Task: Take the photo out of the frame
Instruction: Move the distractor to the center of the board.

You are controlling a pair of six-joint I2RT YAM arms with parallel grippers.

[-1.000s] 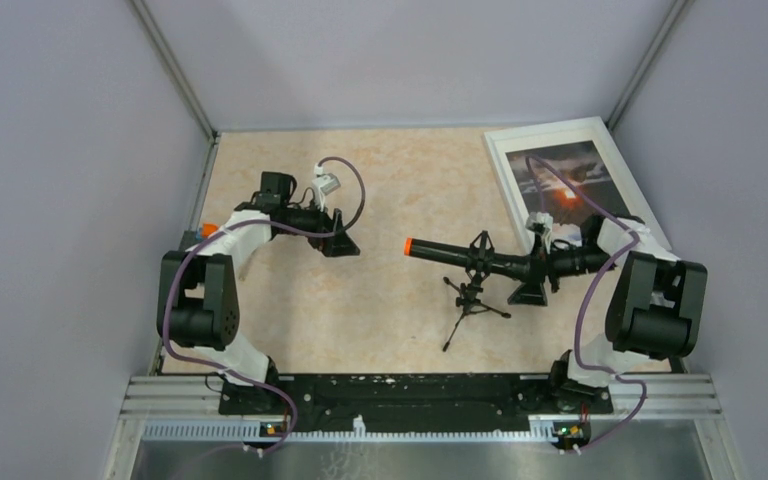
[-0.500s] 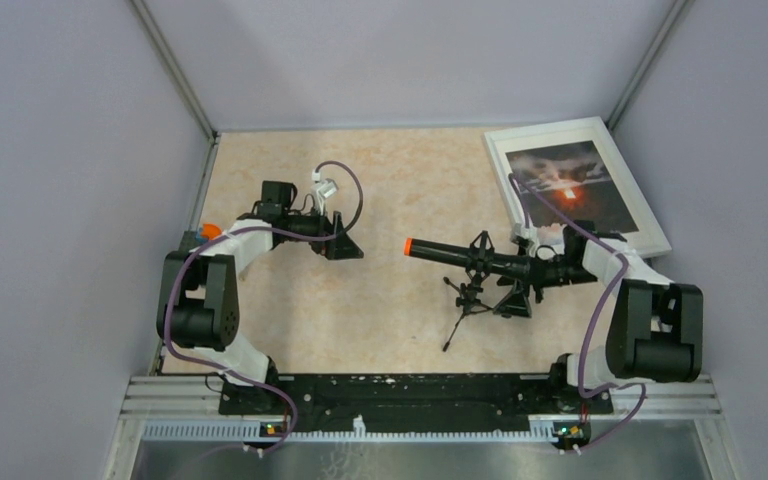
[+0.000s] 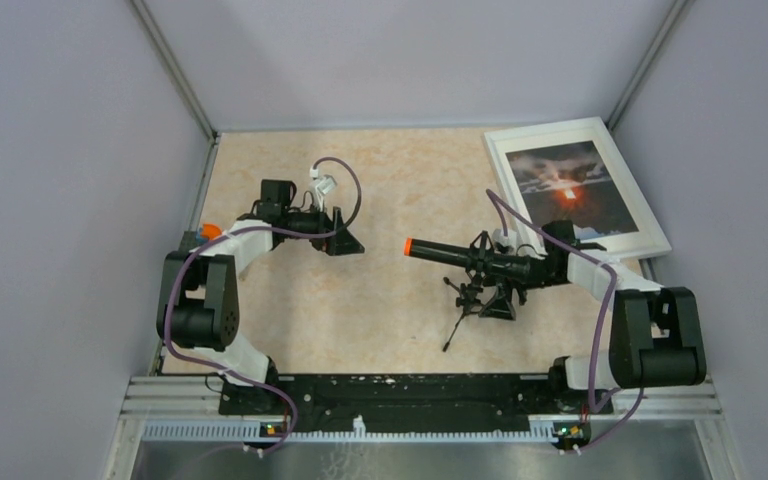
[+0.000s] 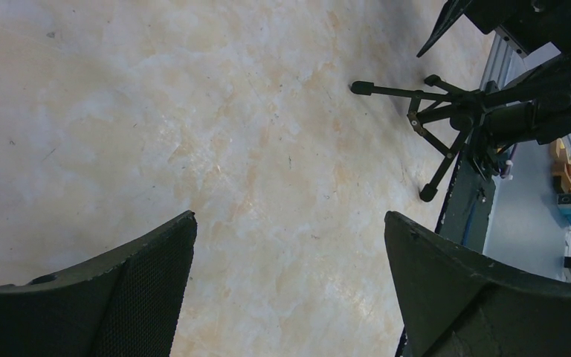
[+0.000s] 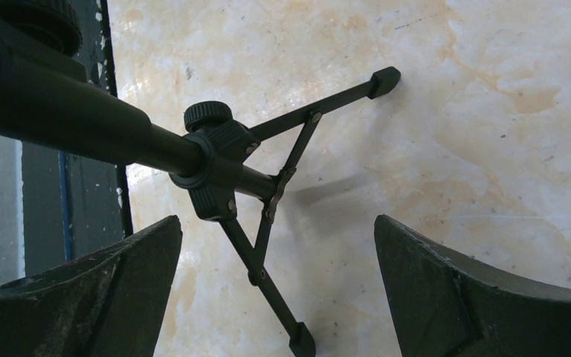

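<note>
Partly hiding behind the right arm: near edge of the frame, lying at the far right corner of the table, photo inside. Gaping fully open, gripping nothing: left gripper over the table, right gripper just beside a small black tripod standing between both arms.

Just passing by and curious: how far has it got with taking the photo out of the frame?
Nothing looks done yet: the photo sits inside the frame, in the far right corner of the table. Nothing is in hand: the left pincer is open over the table, the right pincer open beside a tripod. All is left: reach the frame, open it, pull out the photo.
</note>
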